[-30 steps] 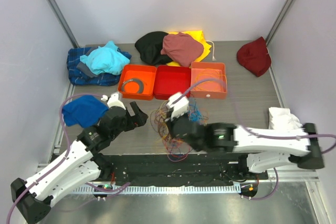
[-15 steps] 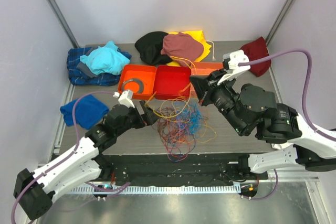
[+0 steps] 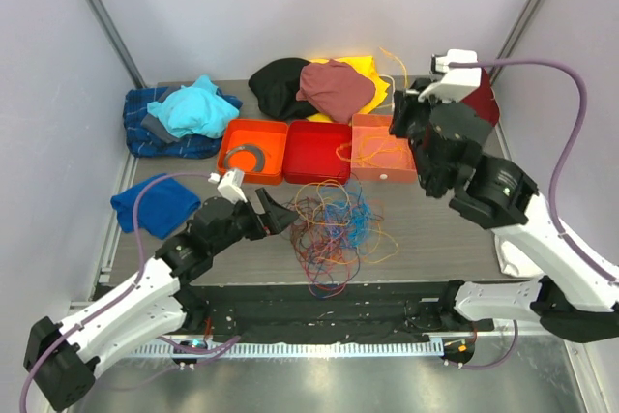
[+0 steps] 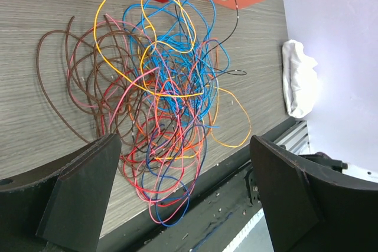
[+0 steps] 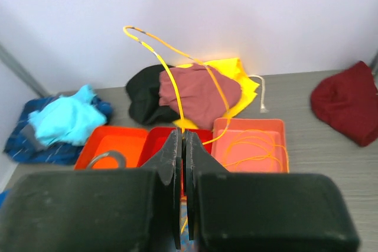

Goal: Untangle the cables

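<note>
The cables [image 3: 332,229] lie as a loose tangle of orange, yellow, blue, red and brown wires near the table's front edge, and fill the left wrist view [image 4: 159,87]. My left gripper [image 3: 278,211] is open and empty just left of the tangle, its fingers [image 4: 82,196] wide apart. My right gripper [image 3: 399,127] is raised over the salmon tray [image 3: 406,173], shut on a yellow cable [image 5: 168,75]. That cable rises above the fingertips [image 5: 175,146] and arcs down towards the tray's coiled orange cable [image 5: 254,146].
Three trays stand in a row: orange [image 3: 232,137] with a grey ring, red [image 3: 317,152], salmon. Clothes lie around: cyan on blue plaid [image 3: 184,113], black [image 3: 274,84], maroon on yellow [image 3: 334,89], dark red [image 3: 484,103], blue [image 3: 155,202], white [image 4: 298,78].
My right arm has lifted from the tangle up and back to the right, drawing a yellow cable out. My left gripper has moved right, closer to the tangle.
</note>
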Robot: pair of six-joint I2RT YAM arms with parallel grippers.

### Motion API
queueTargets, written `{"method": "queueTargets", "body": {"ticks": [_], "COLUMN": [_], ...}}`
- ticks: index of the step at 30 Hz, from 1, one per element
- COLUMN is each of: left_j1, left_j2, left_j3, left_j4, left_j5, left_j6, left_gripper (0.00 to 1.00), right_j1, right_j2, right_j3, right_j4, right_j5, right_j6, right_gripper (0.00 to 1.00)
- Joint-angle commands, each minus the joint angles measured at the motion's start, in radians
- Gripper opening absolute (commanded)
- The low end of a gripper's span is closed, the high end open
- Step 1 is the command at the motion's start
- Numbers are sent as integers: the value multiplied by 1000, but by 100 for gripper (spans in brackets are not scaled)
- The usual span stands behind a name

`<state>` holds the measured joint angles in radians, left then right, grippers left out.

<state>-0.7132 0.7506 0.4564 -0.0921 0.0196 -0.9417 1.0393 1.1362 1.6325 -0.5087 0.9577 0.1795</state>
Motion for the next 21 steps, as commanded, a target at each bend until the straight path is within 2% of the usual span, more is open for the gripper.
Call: {"method": "queueTargets", "body": {"ticks": [1, 3, 10, 21], "left_j1": [-5, -5, -5, -5], "left_j2": [-69, -82, -131, -139], "left_j3": [-1, 2, 5, 10], "left_j4": [-23, -43, -103, -141], "left_j5": [-4, -4, -12, -60], "left_j6": [1, 7, 30, 54], "left_gripper": [96, 96, 96, 97], "right_j1": [-194, -304, -499, -644], "right_j2": [86, 111, 195, 269], "right_j3": [12, 10, -22, -115], "right_j4": [-8, -14, 2, 85], "right_j5": [-183, -265, -379, -444], "right_j6": [84, 126, 176, 195], "right_gripper": [1, 1, 1, 1]}}
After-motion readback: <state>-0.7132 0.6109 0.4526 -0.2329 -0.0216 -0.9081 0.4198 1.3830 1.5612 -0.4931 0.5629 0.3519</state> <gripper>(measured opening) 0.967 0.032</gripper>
